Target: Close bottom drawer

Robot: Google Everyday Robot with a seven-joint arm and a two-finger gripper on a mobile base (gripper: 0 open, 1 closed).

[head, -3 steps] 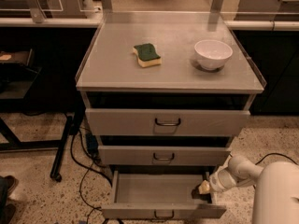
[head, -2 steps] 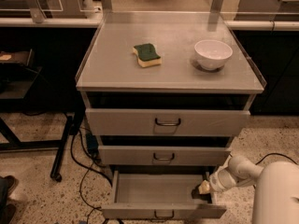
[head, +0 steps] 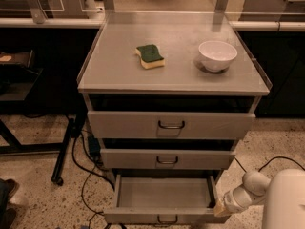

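The bottom drawer (head: 162, 194) of the grey metal cabinet is pulled out, showing its plain grey inside. Its slim front panel (head: 138, 217) runs along the lower edge of the view, with a small dark wire handle (head: 167, 220). My gripper (head: 220, 209) is at the drawer's front right corner, at the end of the white arm (head: 252, 187) that comes in from the right. It is touching or very close to the right end of the front panel.
The top drawer (head: 170, 124) and the middle drawer (head: 167, 159) are slightly open. On the cabinet top (head: 119, 75) lie a green and yellow sponge (head: 150, 56) and a white bowl (head: 217, 55). Black cables (head: 83, 175) and a stand leg (head: 64, 149) are on the floor at left.
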